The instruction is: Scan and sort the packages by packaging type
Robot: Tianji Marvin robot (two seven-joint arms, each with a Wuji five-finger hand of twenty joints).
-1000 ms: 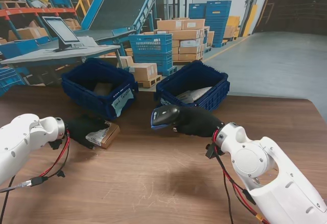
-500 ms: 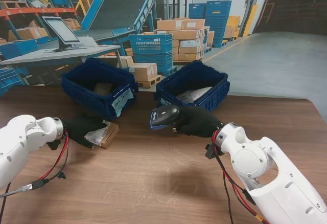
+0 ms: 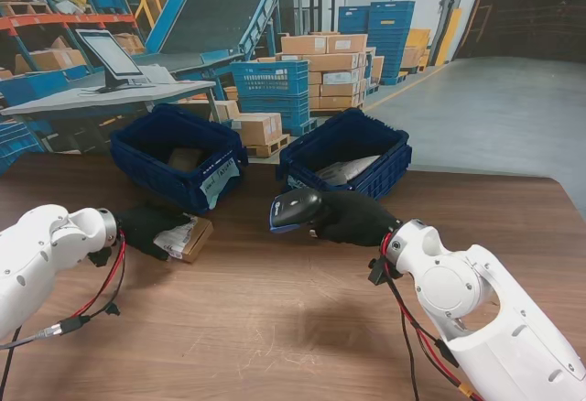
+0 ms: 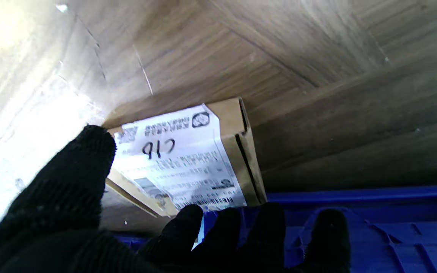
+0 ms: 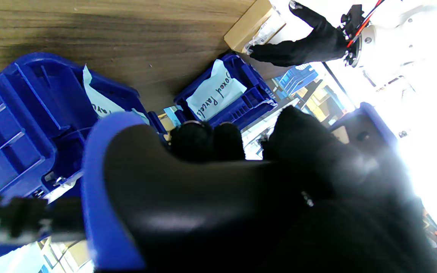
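Landmark: cardboard box (image 3: 189,239) on the worktop (image 3: 275,328). Nearer to me than the box, the worktop lies bare, open for passage. Just beyond the box stands the left blue bin (image 3: 174,156), walling off that side. To the right of the box, an open strip of worktop, then the right hand (image 3: 352,219) with the scanner (image 3: 293,209) blocks the way.

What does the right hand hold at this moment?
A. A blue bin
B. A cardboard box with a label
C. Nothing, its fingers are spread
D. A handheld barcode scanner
D: the right hand is closed around the black and blue scanner, seen also in the right wrist view; the labelled box lies at the left hand instead.
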